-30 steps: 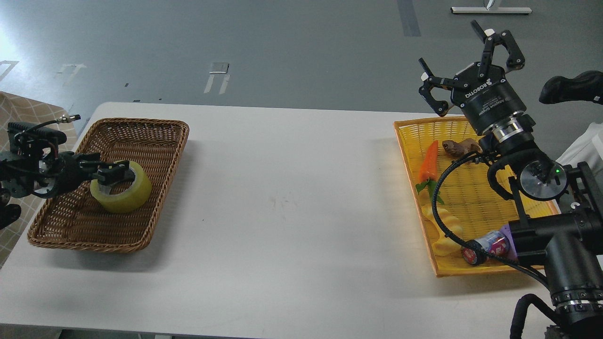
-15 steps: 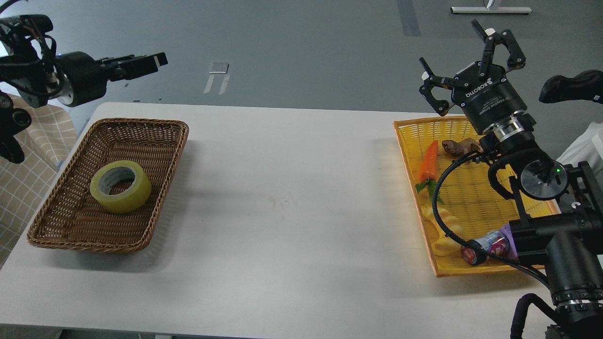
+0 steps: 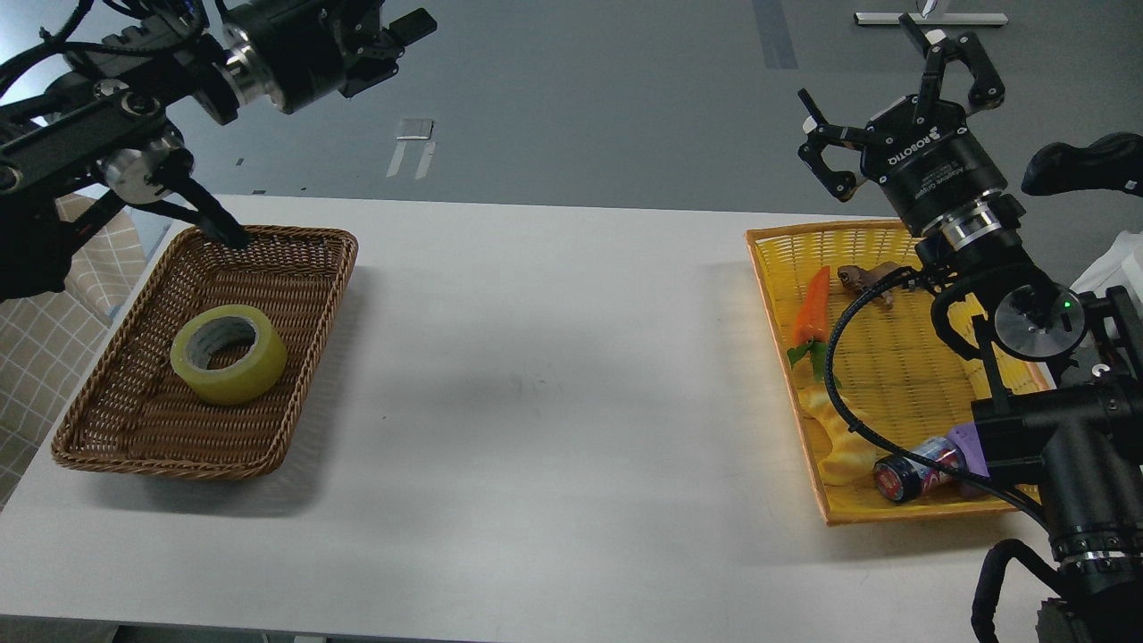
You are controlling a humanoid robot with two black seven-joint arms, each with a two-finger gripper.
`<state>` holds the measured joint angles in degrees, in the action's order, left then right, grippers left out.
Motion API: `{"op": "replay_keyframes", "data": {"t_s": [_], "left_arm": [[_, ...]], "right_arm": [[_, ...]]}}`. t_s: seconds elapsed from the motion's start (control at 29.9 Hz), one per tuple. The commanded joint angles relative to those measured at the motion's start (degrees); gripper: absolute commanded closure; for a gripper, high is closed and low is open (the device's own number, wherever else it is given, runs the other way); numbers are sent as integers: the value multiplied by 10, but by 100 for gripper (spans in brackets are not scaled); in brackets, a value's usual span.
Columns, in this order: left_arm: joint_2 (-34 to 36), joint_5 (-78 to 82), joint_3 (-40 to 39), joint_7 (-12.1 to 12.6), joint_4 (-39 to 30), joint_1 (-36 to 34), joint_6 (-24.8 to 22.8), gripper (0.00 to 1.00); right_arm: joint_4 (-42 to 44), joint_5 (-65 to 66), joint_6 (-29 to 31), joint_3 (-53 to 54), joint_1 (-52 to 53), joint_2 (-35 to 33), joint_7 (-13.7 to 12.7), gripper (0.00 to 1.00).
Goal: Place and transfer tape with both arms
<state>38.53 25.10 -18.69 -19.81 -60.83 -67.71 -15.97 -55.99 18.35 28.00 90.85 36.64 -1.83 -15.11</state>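
The tape (image 3: pixel 229 354), a yellow roll with a grey-white core, lies flat in the brown wicker basket (image 3: pixel 295 420) at the table's left. My left gripper (image 3: pixel 397 36) is high above the table's far left edge, well clear of the tape and holding nothing; it is dark and its fingers cannot be told apart. My right gripper (image 3: pixel 893 98) is open with fingers spread, raised above the far end of the yellow tray (image 3: pixel 768 268), holding nothing.
The yellow tray at the right holds a toy carrot (image 3: pixel 811 308), a brown ginger-like piece (image 3: pixel 871 277), a yellow ridged toy (image 3: pixel 839 446) and a small can (image 3: pixel 920 473). The white table (image 3: pixel 554 384) spans between basket and tray. A checked cloth (image 3: pixel 54 357) lies at the far left.
My left gripper let go of the tape, which stays in the wicker basket, and rose up and to the right. My right gripper lifted slightly.
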Motion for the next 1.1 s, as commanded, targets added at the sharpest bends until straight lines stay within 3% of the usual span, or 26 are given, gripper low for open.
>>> {"op": "replay_keyframes", "data": {"t_s": [0.0,0.27,0.53,0.77,0.84,1.07], "left_arm": [[-38,-38,-61,-1,0,23,-10,2],[-112,-55,-206,0,0,100,-55,2],[-126,-58,-281,-1,0,167,-110,2],[-142,-58,-335,-4,0,227,-120,2],[-149,-58,-353,-18,1,242,-120,2],[-160,-58,-369,-25,2,257,-120,2]], "right_arm": [[19,1,0,-3,20,-1,-2,1],[22,1,0,-4,27,-21,-3,1],[19,0,0,-28,30,-24,-4,1],[15,-2,0,-35,26,-16,-4,1],[14,-2,0,-39,26,-14,-4,1],[14,-2,0,-41,21,5,-4,1]]}}
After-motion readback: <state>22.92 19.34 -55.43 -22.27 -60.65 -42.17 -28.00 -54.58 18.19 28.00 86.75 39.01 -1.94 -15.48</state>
